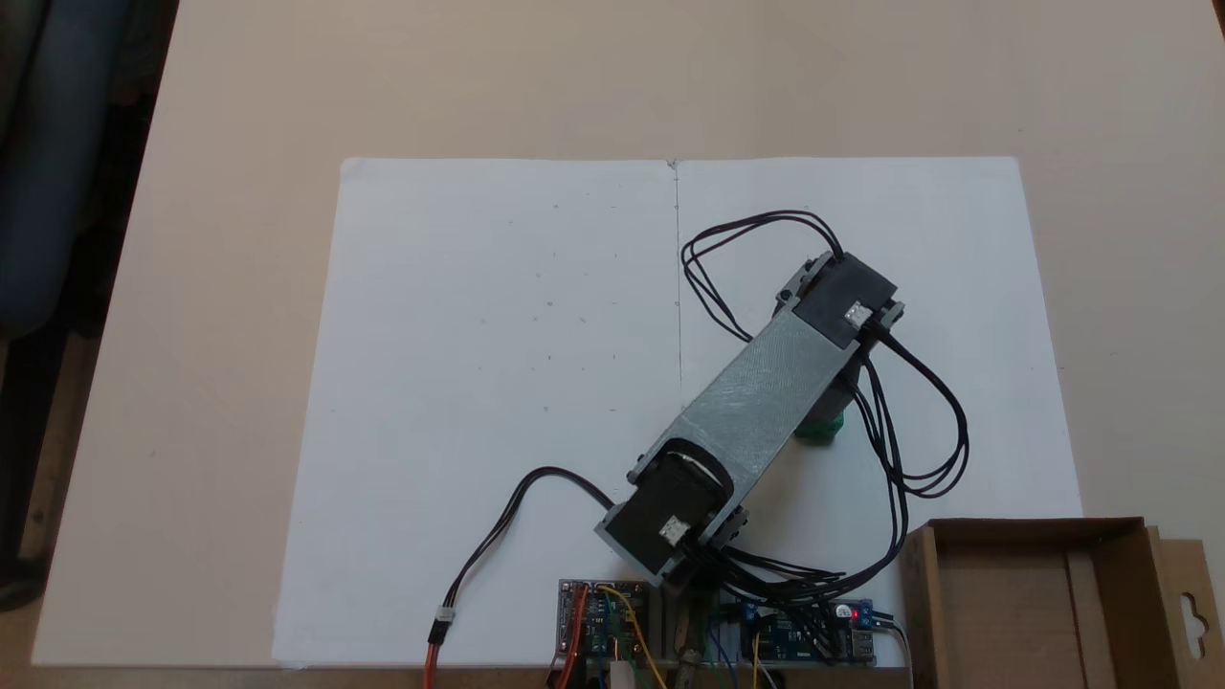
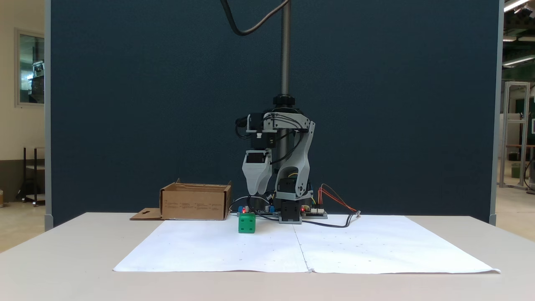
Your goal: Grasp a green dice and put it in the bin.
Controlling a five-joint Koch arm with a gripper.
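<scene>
The green dice (image 2: pixel 247 223) stands on the white paper, in front of the arm's base. From above, only a sliver of the green dice (image 1: pixel 821 431) peeks out from under the grey forearm. My gripper (image 2: pixel 253 193) hangs pointing down a short way above the dice, not touching it. Its grey jaws overlap into one tapered tip, so the gap between them is hidden. The bin (image 2: pixel 194 205) is a brown cardboard box to the left of the base. Seen from above, the bin (image 1: pixel 1034 524) lies at the lower right corner and holds nothing.
Two white sheets (image 1: pixel 507 383) cover the table's middle. Control boards (image 1: pixel 603 617) and black cables (image 1: pixel 919 431) crowd the arm's base. The bin's flap (image 2: pixel 146 214) lies flat on the table beside it. A dark blue partition (image 2: pixel 125 104) stands behind the table.
</scene>
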